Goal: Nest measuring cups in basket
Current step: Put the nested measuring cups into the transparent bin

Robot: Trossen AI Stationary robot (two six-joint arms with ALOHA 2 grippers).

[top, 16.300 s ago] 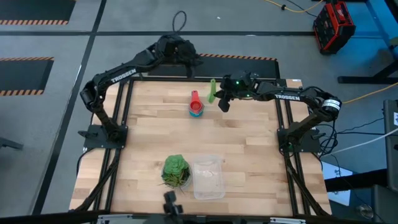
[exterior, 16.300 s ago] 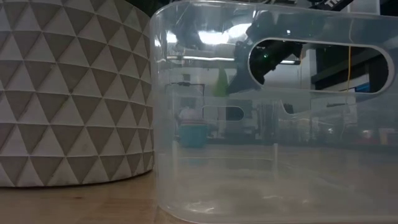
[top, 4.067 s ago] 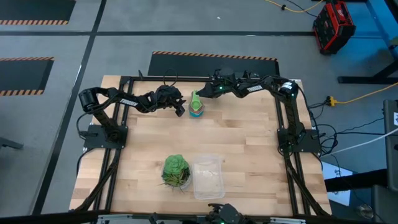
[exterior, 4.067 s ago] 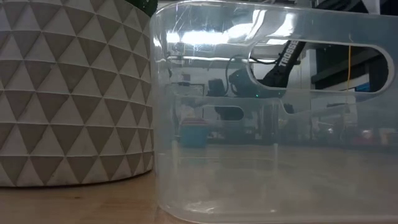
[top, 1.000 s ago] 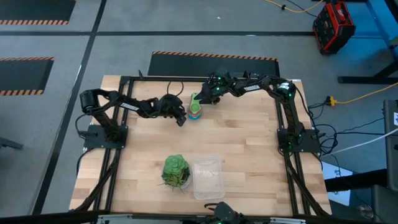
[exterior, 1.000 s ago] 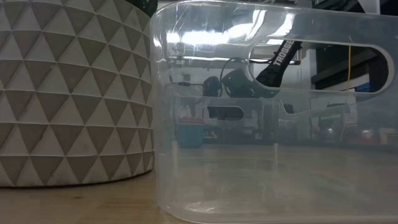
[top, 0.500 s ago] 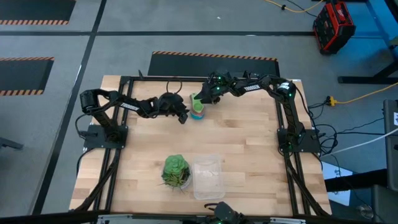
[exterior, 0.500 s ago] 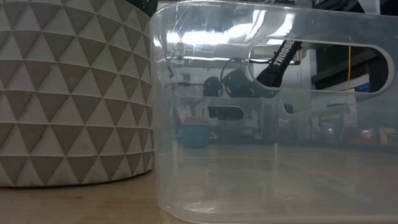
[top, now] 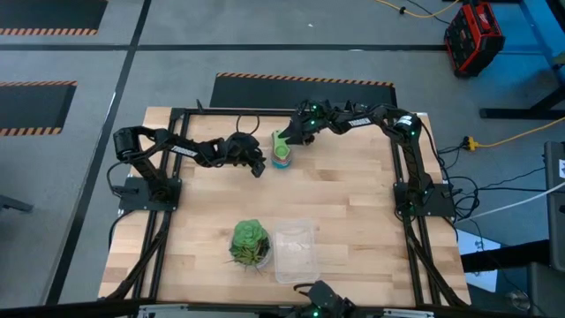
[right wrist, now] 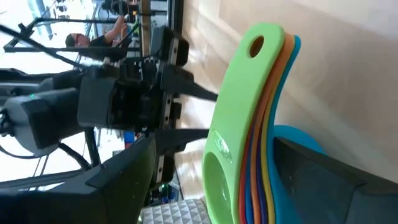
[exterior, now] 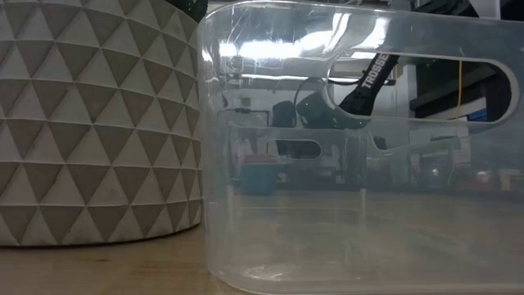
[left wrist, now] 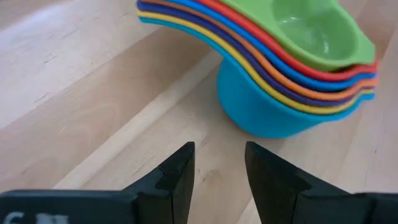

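Observation:
The measuring cups [top: 281, 153] stand nested in one stack at the table's far middle, green on top. The stack rests on the base of the light blue bottom cup [left wrist: 261, 112]. My left gripper [top: 258, 167] is low over the wood just left of the stack. It is open, and its fingertips [left wrist: 219, 171] stop short of the bottom cup. My right gripper [top: 292, 141] comes from the far right, open, with one finger on each side of the stack [right wrist: 249, 130]. The clear basket [top: 296, 230] stands near the front edge. My right gripper has one finger [right wrist: 311, 180] close against the light blue cup's bowl [right wrist: 292, 140] and the other on the green cup's side. I cannot tell whether either finger touches the stack. The stack stands on the table.
A green leafy ball [top: 250, 240] in a white patterned pot [exterior: 90, 123] stands just left of the basket [exterior: 327, 246]. Bare wood lies between the stack and the basket. A black frame rail runs along each side of the table.
The cup stack now has the green cup on top. My right gripper has opened.

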